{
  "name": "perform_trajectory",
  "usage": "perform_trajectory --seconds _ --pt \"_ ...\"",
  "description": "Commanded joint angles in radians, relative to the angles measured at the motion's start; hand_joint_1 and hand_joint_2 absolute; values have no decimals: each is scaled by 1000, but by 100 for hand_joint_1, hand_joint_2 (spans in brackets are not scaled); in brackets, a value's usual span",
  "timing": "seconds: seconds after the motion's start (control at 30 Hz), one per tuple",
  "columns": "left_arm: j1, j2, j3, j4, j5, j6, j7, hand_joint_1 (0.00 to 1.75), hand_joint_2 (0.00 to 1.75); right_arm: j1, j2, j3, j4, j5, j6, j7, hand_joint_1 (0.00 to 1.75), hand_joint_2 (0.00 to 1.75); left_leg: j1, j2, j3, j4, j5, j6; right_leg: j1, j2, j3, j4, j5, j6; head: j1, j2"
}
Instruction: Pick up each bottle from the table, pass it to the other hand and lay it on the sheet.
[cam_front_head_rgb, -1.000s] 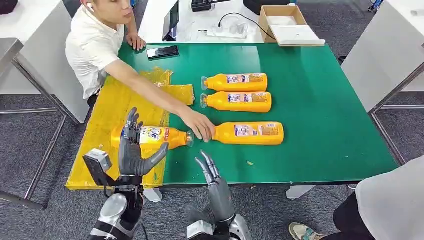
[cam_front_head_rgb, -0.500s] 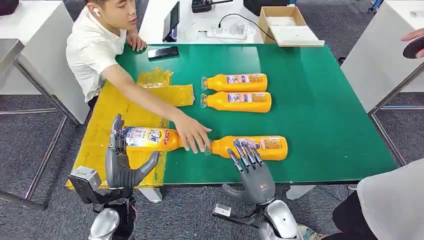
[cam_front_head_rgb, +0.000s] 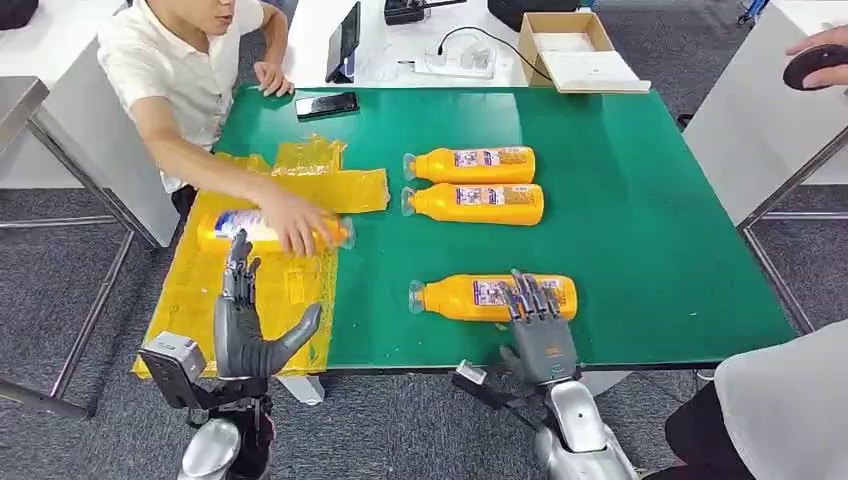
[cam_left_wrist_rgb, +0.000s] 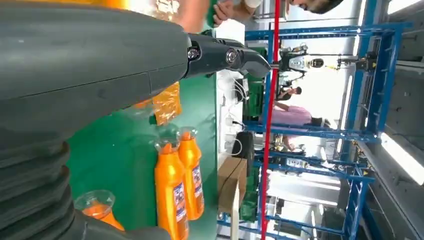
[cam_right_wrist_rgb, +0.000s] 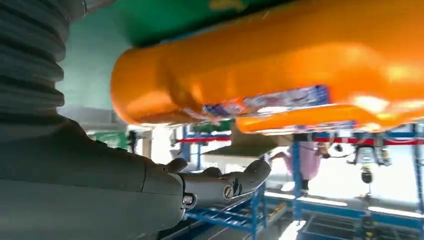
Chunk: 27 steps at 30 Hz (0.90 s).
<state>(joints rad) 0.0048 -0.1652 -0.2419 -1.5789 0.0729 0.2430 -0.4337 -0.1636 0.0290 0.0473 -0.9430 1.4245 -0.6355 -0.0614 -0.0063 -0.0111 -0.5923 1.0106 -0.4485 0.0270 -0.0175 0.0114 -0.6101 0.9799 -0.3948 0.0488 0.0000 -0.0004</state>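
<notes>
The robot's right hand, fingers spread and holding nothing, reaches up from the lower centre-right of the head view to the near edge of the green bench, its fingertips over the base end of the nearest orange bottle. That bottle lies on its side with its long axis running left to right across the frame, its clear cap pointing left, so most of its body stretches away to the left of the hand. The left hand, also spread and empty, stands upright at lower left over the yellow sheet, well apart from this bottle; the right hand is plainly the nearer and looks the one to make the pick. Two more orange bottles lie side by side further up the bench at centre, caps also leftward. At left, a person's hand rests on a bottle on the sheet.
</notes>
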Motion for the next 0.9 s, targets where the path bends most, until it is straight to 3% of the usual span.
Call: perform_trajectory --seconds 0.03,0.23,0.43,0.7,0.9 --pt "-14 4 -4 43 -8 -12 9 0 175 -134 -62 -28 219 -24 -63 23 0 175 1 2 5 -1 -2 -2 1 0 5 -1 -1 -2 0 0" --pt "-17 6 -14 41 -5 -19 11 0 175 -143 -57 -46 209 10 -63 45 0 175 0 1 2 -1 0 -1 0 0 2 -1 0 -1 0 0" --pt "-21 10 -22 46 -4 -25 16 0 175 -191 -58 -51 312 -13 -63 56 0 175 1 1 4 -1 -1 -2 1 0 4 -1 -1 -2 0 0" --pt "-44 14 -35 73 6 -37 28 0 175 -265 -62 -60 481 -107 -50 -7 0 175 1 2 5 -1 -1 -2 2 0 5 -2 0 -2 0 0" --pt "-48 13 -39 79 9 -40 30 0 175 -272 -57 -60 496 -118 -44 -15 0 175 1 0 6 -1 0 -1 1 -1 5 -2 0 -1 0 0"
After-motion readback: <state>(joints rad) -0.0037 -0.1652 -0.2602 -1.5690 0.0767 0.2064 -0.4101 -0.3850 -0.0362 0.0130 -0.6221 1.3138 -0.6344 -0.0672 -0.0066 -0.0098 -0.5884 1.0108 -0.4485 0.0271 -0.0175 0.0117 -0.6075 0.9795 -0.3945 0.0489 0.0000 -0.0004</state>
